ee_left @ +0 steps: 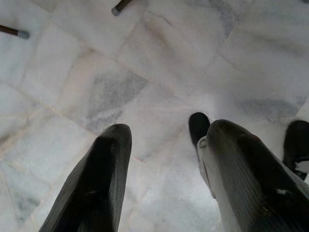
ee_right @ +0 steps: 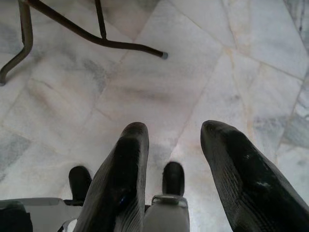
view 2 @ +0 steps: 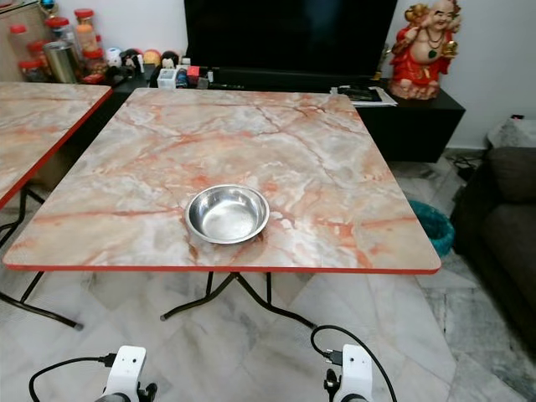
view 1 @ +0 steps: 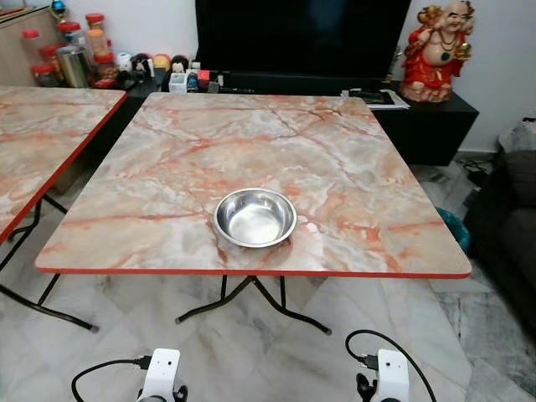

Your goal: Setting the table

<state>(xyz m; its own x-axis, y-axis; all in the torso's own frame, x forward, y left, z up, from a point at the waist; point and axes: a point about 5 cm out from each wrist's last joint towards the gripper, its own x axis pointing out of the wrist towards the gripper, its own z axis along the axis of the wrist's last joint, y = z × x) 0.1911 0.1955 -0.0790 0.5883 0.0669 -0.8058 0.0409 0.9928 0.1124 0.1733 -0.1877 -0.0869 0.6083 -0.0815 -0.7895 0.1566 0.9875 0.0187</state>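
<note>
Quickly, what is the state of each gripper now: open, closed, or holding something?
Left gripper: open, holding nothing, hanging above the marble floor.
Right gripper: open, holding nothing, hanging above the floor near the table legs.

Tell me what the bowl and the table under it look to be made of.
The bowl looks like polished metal, probably stainless steel: silvery, with mirror-like reflections inside. The table has a glossy marble-pattern top, more likely a printed laminate than stone, given its thin red edge band and slim dark metal folding legs. Both grippers hang open over the floor.
</note>
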